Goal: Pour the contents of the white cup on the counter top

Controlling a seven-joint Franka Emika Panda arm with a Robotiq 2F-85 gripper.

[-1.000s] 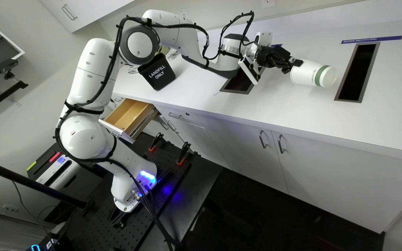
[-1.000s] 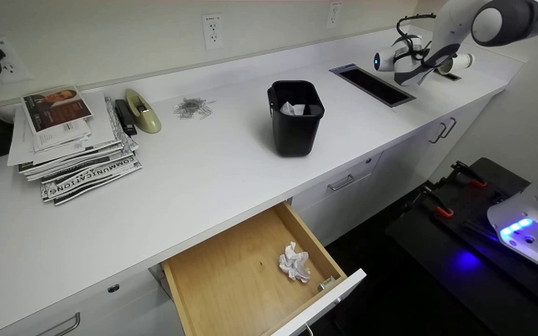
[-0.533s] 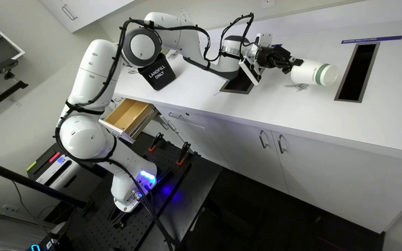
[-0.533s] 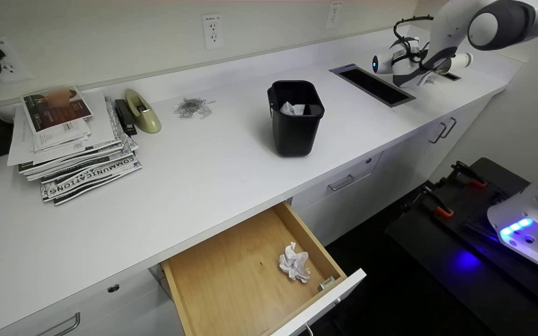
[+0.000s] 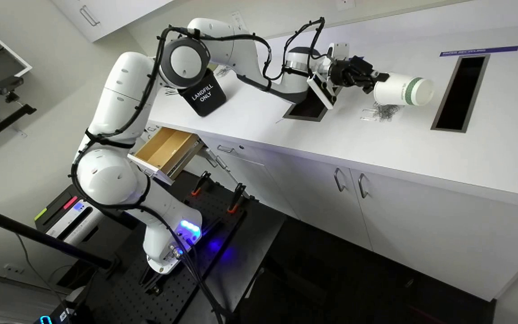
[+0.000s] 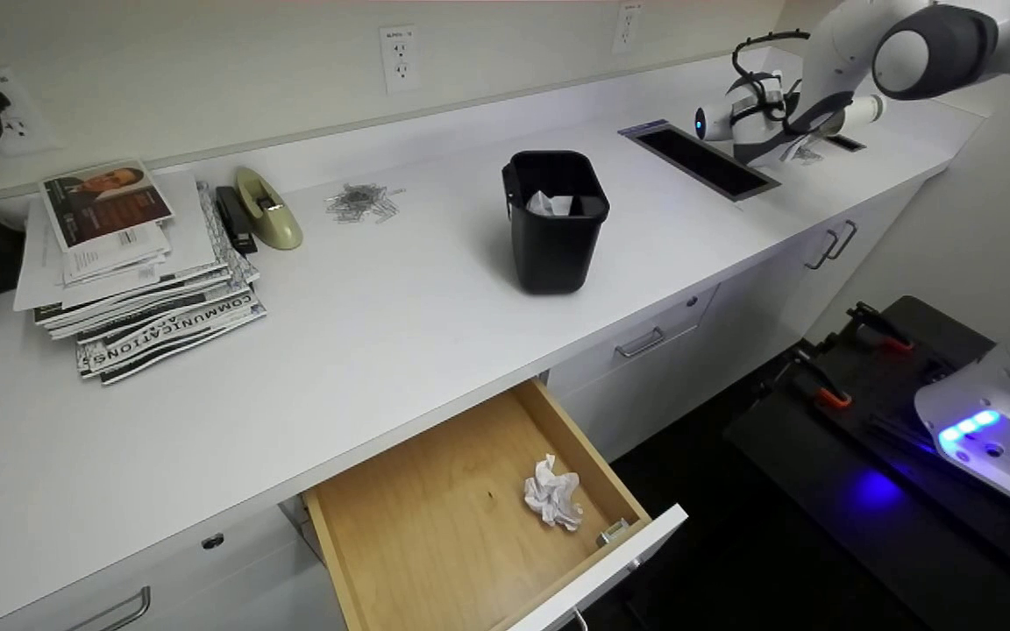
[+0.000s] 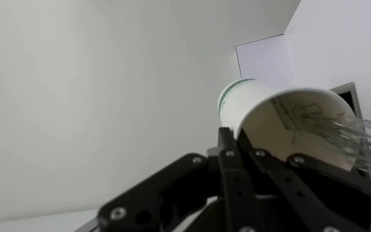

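Above the worktop [image 5: 414, 150], between a slot [image 5: 460, 94] with a purple label [image 5: 479, 51] at its end and another slot [image 5: 306, 110] partly hidden by the arm [image 5: 245, 49], the cup [image 5: 404, 89] is held tipped onto its side. Its green-banded base points away from the arm, its open mouth back toward it. The jaws pinch the cup's wall at the rim, one jaw outside and one inside, as the wrist view shows. Some clips [image 7: 314, 124] are inside the cup; others spill out over its lip, blurred. Below the mouth end, a grey heap [image 5: 386, 112] of clips rests on the worktop, with a few loose ones just beside it; both exterior views show this heap.

Farther along the worktop, in an exterior view, another pile [image 6: 361, 202] of clips lies near a tape dispenser [image 6: 270, 210]. Just beside that are a stapler [image 6: 234, 219] and a stack of papers [image 6: 132, 263]. The bin [image 6: 555, 256] stands between this pile and the arm, with white paper [image 6: 549, 205] inside; its front reads LANDFILL ONLY. Below the worktop's front edge, the drawer [image 6: 435, 517] is pulled open, with a crumpled paper ball [image 6: 553, 492] on its floor. Blue lights [image 5: 190, 227] glow at the arm's base, which stands on a black perforated board [image 5: 142, 297].
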